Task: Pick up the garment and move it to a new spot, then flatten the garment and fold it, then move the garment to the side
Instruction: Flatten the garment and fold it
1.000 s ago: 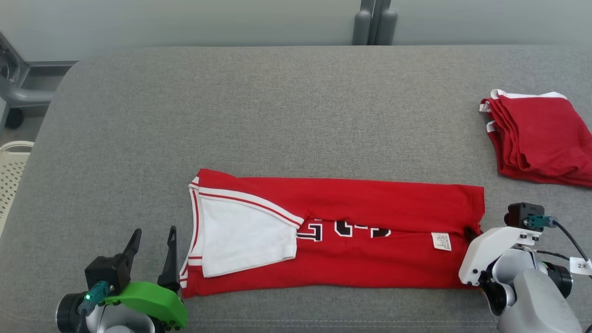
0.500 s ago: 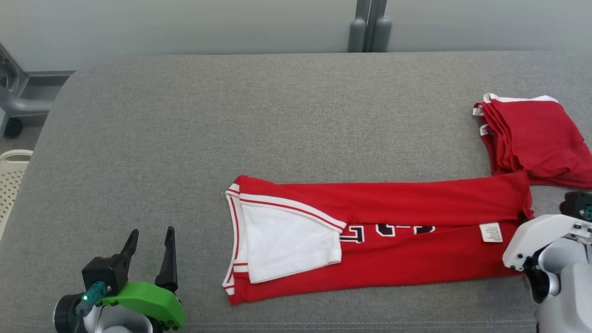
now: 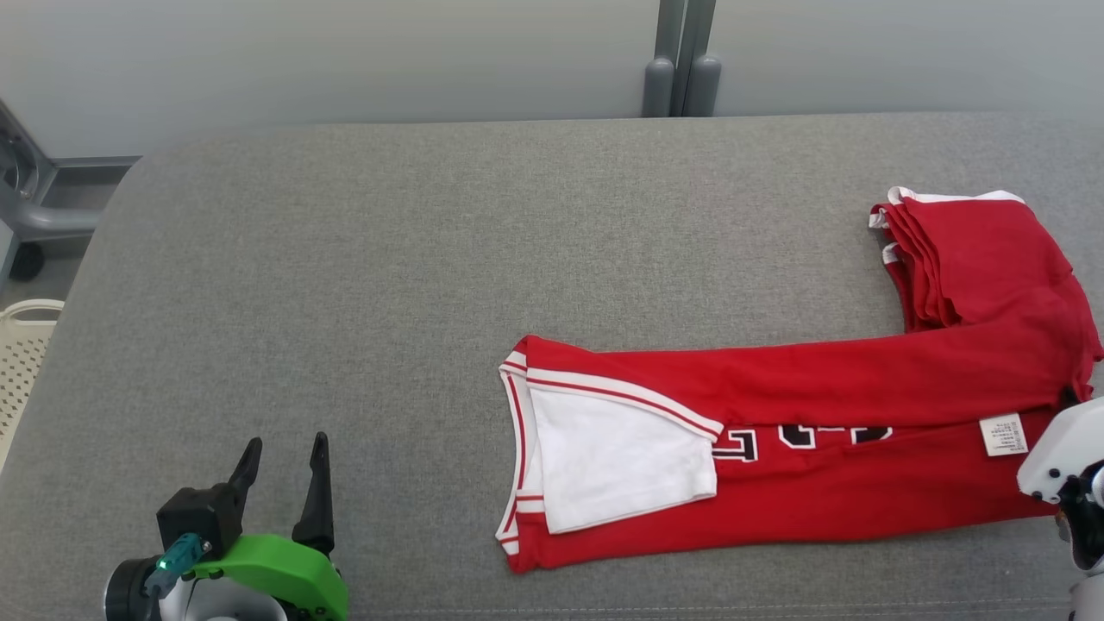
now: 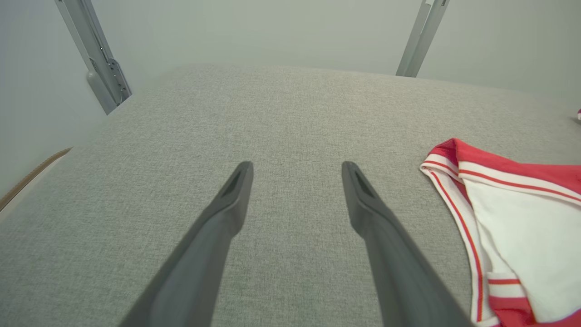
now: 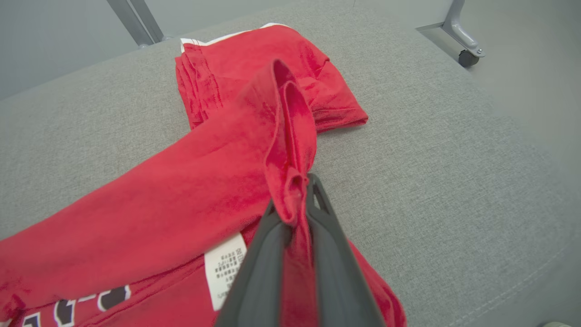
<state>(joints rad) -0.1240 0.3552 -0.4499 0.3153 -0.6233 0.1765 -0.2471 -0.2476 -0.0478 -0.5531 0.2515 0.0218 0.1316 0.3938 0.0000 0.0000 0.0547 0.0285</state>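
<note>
The garment is a red jersey with white trim and black lettering, folded into a long band on the grey padded table. My right gripper is shut on the bunched hem at the jersey's right end, lifting that edge slightly; its white wrist housing sits at the right edge of the head view. The held end reaches the lower edge of a stack of folded red garments. My left gripper stands open and empty at the lower left, left of the jersey's white-trimmed collar end, with bare fabric between its fingers.
The stack of folded red garments lies just beyond the held hem. A white perforated basket sits off the table's left edge. Grey posts rise behind the far edge, and a caster wheel stands past the right side.
My right gripper has shut on the jersey's right end and dragged the whole jersey rightward, up to the folded stack. The head view has also shifted slightly. The left gripper stays open.
</note>
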